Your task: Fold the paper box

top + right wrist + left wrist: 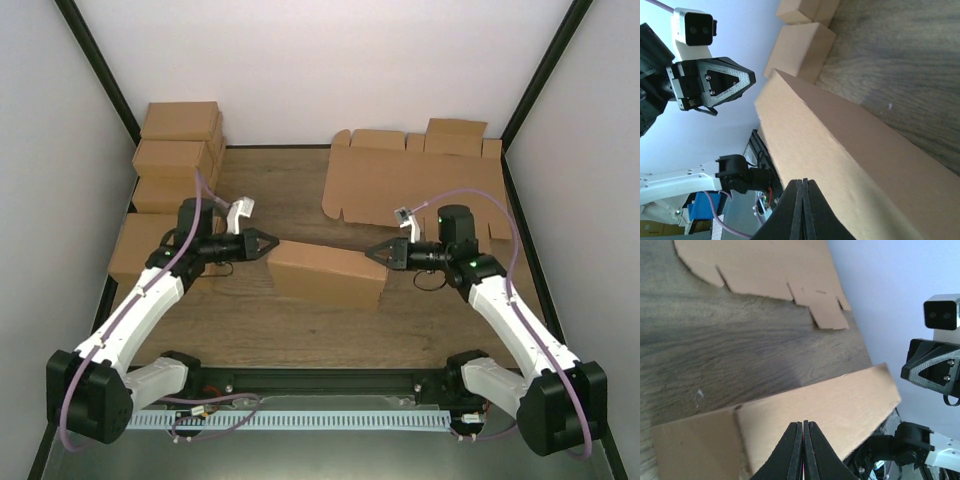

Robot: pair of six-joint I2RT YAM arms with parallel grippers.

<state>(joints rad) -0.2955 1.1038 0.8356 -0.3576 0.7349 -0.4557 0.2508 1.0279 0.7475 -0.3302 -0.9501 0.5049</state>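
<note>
Top external: wedge-shaped paper box (328, 275) (matte brown cardboard).

Paper box (328, 272): plain brown corrugated cardboard, folded up into a closed shallow block. No loose flaps or tabs visible.

Position: directly between the two end effectors, long axis running from one to the other. The left end sits at the tip of the left gripper (274, 241), touching or just beside it; contact not resolvable. The right end sits just beside and below the tip of the right gripper (370, 253).

Left wrist view: a broad flat face spans the frame just ahead of the fingertips, with one fold crease near its left end.

Right wrist view: a long crisp edge runs away from the fingertips.
</note>
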